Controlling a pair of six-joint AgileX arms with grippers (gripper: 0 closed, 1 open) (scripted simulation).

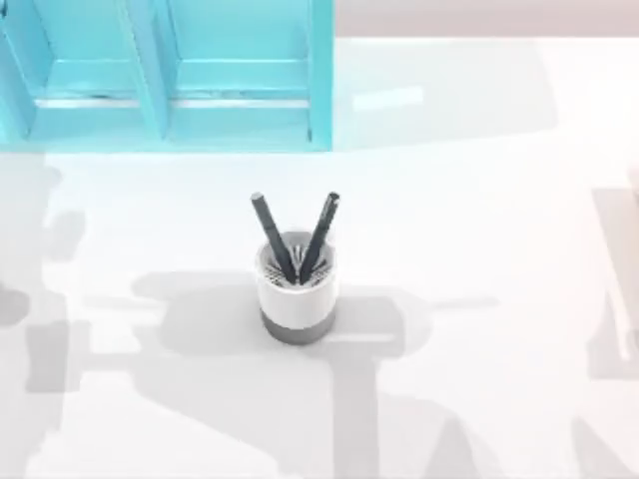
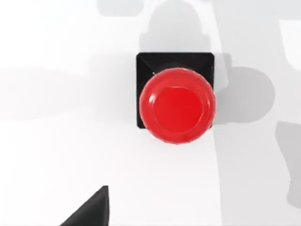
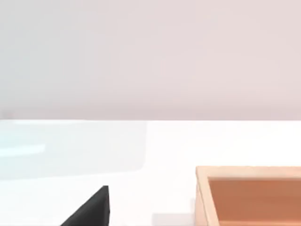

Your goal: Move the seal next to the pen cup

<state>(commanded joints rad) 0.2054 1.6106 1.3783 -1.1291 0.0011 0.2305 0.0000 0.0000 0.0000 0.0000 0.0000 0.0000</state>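
Observation:
The pen cup (image 1: 297, 289) stands upright near the middle of the table, white with a grey band at its bottom and two dark pens leaning out of it. The seal (image 2: 176, 101) appears in the left wrist view from straight above: a glossy red round knob on a black square base, resting on the white table. A black corner of my left gripper (image 2: 91, 212) shows at the picture's bottom edge, apart from the seal. A like black corner of my right gripper (image 3: 91, 209) hangs over bare table.
A turquoise shelf unit (image 1: 165, 75) runs along the back left of the table. An open wooden box (image 3: 249, 193) lies in front of my right gripper. Grey arm shadows fall across the table's front and both sides.

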